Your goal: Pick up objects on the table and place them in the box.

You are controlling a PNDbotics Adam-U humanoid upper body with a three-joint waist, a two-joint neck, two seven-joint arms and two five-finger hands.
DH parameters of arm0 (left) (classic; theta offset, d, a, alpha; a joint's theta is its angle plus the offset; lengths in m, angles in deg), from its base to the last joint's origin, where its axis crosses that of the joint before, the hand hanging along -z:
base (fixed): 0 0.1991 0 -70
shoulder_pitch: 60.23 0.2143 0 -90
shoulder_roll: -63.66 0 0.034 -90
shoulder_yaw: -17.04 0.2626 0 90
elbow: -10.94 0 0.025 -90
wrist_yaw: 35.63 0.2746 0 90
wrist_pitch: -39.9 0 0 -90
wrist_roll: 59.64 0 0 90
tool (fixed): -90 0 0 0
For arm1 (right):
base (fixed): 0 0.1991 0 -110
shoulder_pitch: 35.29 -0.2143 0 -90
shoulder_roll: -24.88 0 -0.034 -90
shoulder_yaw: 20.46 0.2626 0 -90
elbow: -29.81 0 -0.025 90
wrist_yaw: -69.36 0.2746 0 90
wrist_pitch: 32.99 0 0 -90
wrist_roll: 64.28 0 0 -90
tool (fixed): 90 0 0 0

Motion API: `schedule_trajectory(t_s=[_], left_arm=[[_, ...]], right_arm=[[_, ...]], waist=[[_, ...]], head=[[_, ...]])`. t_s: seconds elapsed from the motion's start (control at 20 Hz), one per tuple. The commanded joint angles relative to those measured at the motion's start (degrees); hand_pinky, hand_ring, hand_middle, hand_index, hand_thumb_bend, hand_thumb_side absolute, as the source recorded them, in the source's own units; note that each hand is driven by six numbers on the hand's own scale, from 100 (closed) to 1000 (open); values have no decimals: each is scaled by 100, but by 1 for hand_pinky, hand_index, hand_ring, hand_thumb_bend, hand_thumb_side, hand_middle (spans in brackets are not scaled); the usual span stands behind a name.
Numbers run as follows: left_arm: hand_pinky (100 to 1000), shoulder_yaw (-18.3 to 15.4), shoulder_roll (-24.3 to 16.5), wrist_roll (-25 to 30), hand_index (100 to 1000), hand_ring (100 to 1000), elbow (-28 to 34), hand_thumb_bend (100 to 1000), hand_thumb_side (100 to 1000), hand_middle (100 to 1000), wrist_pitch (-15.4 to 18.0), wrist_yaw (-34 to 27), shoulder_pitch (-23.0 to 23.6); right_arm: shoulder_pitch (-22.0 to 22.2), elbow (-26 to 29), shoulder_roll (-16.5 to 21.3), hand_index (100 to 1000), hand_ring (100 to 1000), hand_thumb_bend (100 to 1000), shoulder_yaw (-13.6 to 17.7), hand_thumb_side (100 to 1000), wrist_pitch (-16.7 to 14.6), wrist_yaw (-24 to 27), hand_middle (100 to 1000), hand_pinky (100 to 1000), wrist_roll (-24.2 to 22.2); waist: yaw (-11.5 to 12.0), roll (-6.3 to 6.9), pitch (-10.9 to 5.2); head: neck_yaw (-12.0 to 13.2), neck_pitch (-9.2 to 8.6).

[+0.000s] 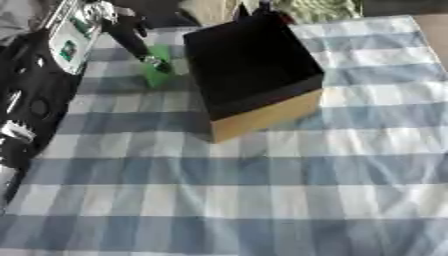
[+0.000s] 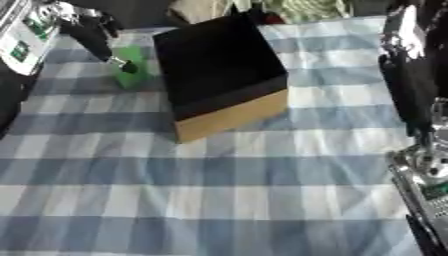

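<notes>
Just one green object (image 1: 158,70) beside left hand (image 1: 144,47) fingers, one box (image 1: 254,70), checked cloth (image 1: 262,200)

A: Box (image 2: 223,75) sits upper centre on the blue-and-white checked cloth (image 2: 227,195) over the worktop; dark inside, tan outer wall.

B: Left hand (image 2: 109,47)?

A: Upper left, a dark finger hovering above a green object (image 2: 131,75) just beside the box. Right arm (image 2: 416,100) shows along the right edge.
</notes>
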Motion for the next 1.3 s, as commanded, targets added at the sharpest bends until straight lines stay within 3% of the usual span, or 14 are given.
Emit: schedule_trajectory(t_s=[0.05, 0.2, 0.95, 1.3], left_arm=[[987, -53, -172, 65, 967, 918, 75, 576, 137, 879, -180, -34, -176], [988, -52, -174, 30, 966, 920, 64, 510, 100, 887, -289, 25, -168], [984, -55, -118, -278, 953, 906, 42, 484, 100, 877, -527, -237, -141], [987, -58, -104, -255, 927, 903, -47, 409, 100, 865, -533, -54, -86]], right_arm=[[-83, 87, 73, 816, 795, 100, -7, 604, -1, 34, 678, 867, 26], [-83, 87, 73, 816, 795, 100, -18, 605, -8, 41, 677, 867, 40], [-98, 87, 40, 816, 796, 100, -60, 613, -24, 62, 676, 869, 99], [-126, 87, 33, 817, 796, 100, -72, 618, -91, 168, 675, 870, 119]], waist=[[1, -8, -87], [-1, 1, -48], [-86, 58, 92], [-131, 65, 161]], head=[[42, -65], [64, -89], [166, -232], [227, -273]])
